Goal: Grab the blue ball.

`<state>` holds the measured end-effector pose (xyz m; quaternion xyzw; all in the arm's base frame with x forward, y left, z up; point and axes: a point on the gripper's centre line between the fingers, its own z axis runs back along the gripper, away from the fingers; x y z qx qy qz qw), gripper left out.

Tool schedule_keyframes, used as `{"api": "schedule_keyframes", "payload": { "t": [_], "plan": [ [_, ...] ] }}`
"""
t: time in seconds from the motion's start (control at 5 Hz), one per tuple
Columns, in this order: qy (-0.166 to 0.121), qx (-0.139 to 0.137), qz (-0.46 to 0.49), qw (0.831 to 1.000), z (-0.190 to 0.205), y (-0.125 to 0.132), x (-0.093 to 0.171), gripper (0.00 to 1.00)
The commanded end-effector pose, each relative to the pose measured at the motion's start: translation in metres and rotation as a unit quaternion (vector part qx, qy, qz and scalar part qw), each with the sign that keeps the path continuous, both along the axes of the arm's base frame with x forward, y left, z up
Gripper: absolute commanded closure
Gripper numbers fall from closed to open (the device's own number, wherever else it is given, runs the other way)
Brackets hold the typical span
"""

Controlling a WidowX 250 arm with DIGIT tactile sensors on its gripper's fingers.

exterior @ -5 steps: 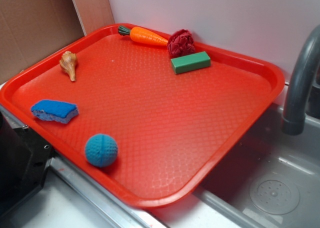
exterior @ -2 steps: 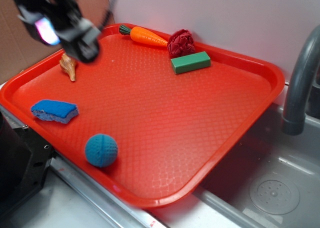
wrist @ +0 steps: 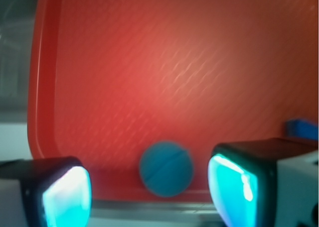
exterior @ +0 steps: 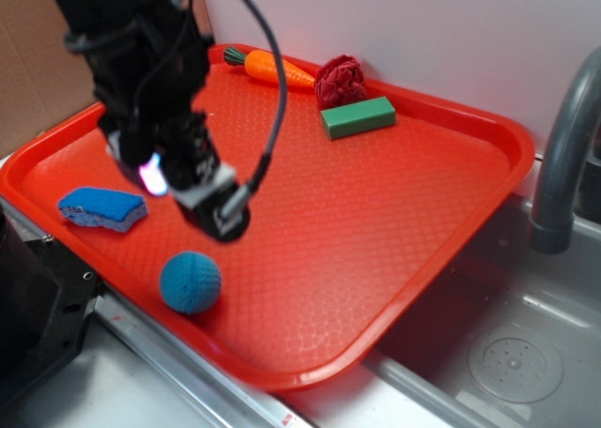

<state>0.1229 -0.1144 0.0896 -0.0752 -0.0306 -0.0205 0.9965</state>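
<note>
Wrist view: jaws open and empty, framing ball (wrist: 166,168) resting untouched near tray (exterior: 488,142) front rim; gripper (exterior: 221,212) above it; descent and closing left.

A glossy red plastic tray (exterior: 394,231) with a fine diamond-pattern texture carries a dimpled, matt blue ball (exterior: 191,282), a porous blue sponge (exterior: 102,208) and a smooth green block (exterior: 358,116). The black tool (exterior: 211,203) looks matt plastic; the grey sink (exterior: 516,353) alongside has a dull metal sheen.
</note>
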Motion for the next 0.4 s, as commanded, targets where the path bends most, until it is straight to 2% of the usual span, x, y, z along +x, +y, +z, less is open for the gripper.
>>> {"api": "schedule_keyframes", "payload": {
  "t": [0.0,0.2],
  "plan": [
    [-0.004,-0.010,-0.018,1.000,-0.028,0.016,-0.013,0.00],
    [0.016,-0.009,-0.040,0.999,-0.052,0.015,-0.013,0.00]
  ]
}}
